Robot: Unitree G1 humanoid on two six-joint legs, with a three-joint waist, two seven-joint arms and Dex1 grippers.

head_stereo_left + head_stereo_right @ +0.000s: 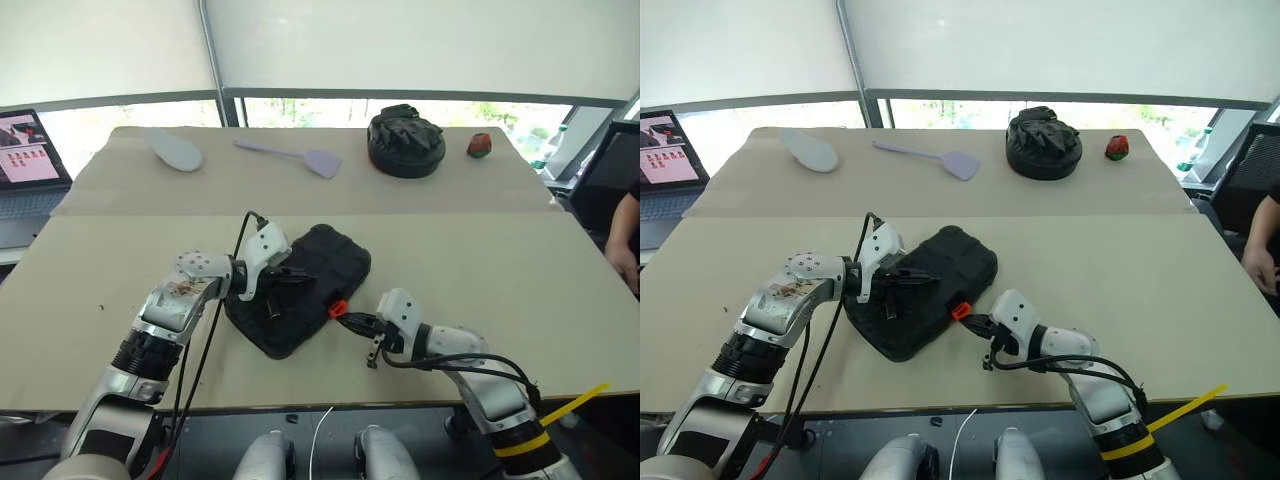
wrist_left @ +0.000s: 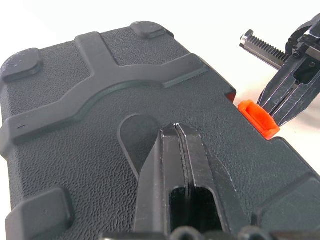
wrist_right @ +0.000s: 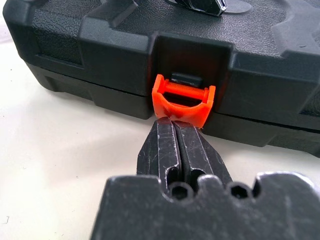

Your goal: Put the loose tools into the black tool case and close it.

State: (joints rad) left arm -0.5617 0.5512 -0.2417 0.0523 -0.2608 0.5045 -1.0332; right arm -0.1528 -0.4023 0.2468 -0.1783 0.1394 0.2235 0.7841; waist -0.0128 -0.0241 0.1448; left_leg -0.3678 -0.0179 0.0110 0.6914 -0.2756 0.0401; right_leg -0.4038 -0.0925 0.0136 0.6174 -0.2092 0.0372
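While right claw [image 3: 175, 122] touches latch [image 3: 182, 100], case [image 3: 260, 65] closed

Both eye views look down from above the worktop [image 1: 500, 270]; each wrist view sits close against the closed black tool case [image 1: 930, 285], sharing its orange latch [image 3: 182, 100].

The black tool case [image 2: 100, 150] is matt, pebble-textured plastic (its orange latch [image 3: 182, 102] smooth, slightly glossy plastic).

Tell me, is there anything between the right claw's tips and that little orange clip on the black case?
Nothing: in the right wrist view the shut right gripper meets the orange latch of the closed black tool case.
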